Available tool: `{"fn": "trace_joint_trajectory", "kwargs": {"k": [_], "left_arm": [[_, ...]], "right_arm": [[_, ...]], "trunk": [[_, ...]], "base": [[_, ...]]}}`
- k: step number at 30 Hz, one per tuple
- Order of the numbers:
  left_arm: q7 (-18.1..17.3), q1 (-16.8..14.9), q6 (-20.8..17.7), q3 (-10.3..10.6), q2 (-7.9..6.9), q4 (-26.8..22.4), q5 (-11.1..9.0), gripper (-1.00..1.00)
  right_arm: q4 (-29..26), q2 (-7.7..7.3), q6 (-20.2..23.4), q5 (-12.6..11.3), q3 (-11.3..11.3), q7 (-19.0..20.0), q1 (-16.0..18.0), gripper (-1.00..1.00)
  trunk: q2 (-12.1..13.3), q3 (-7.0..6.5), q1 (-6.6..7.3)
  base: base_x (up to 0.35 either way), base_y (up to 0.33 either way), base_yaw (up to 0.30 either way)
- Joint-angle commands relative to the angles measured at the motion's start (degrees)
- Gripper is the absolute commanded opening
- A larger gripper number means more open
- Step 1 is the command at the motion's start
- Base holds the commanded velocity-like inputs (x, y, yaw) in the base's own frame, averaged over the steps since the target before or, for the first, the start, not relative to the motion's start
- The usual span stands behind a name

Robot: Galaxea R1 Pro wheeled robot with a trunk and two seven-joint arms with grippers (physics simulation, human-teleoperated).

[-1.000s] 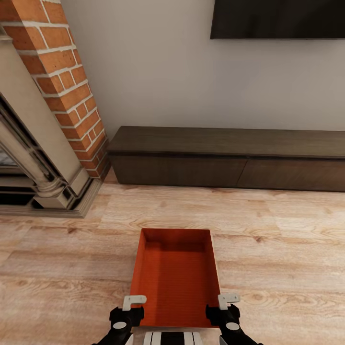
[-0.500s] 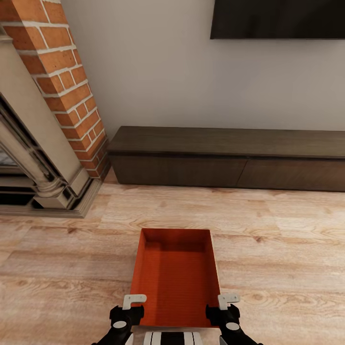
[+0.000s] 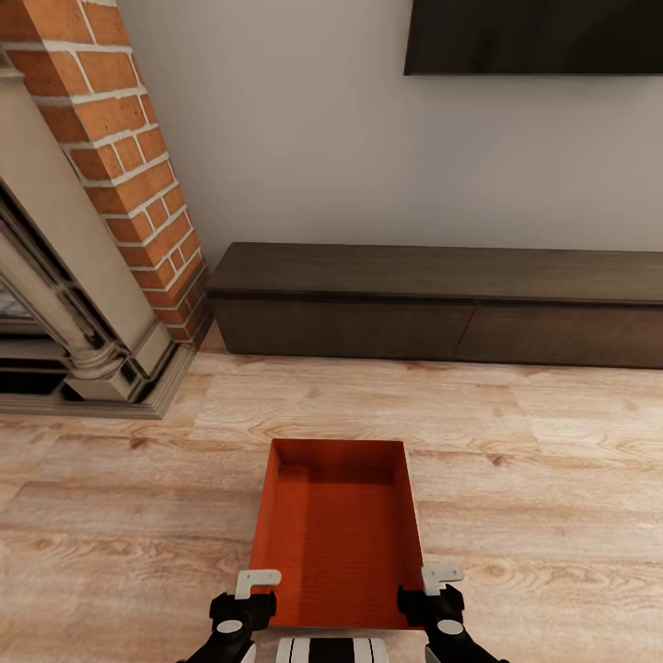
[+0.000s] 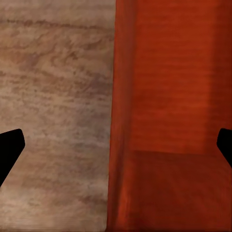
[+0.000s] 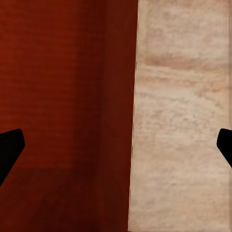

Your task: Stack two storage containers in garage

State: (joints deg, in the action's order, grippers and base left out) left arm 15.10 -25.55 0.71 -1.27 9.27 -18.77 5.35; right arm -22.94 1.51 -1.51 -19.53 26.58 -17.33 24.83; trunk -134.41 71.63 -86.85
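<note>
On wood-plank floor (image 3: 516,479), ribbed orange-red rectangular bin (image 3: 337,539)

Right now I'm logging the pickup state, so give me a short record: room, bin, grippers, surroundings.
room: living room, wood-plank floor
bin: one orange-red bin, empty, flat on the floor
left gripper: open, straddling the bin's left wall
right gripper: open, straddling the bin's right wall
grip: neither shut on a wall yet
surroundings: bench against the wall, TV above it, brick fireplace to the left
</note>
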Motion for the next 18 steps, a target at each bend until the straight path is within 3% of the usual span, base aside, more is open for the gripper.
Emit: {"fn": "trace_joint_trajectory", "kwargs": {"k": [1,18], "left_arm": [[0.2,0.0,0.1,-0.1,0.02,0.1,0.5,1.00],[0.2,-0.2,0.1,-0.1,0.13,-0.6,0.7,1.00]], "right_arm": [[0.0,-0.06,-0.2,-0.6,0.5,-0.4,0.0,1.00],[0.0,-0.11,-0.2,-0.6,0.5,-0.3,0.0,1.00]], "trunk": [[0.0,0.04,0.01],[0.0,0.04,0.01]], "base": [[0.000,0.000,0.000],[0.000,0.000,0.000]]}}
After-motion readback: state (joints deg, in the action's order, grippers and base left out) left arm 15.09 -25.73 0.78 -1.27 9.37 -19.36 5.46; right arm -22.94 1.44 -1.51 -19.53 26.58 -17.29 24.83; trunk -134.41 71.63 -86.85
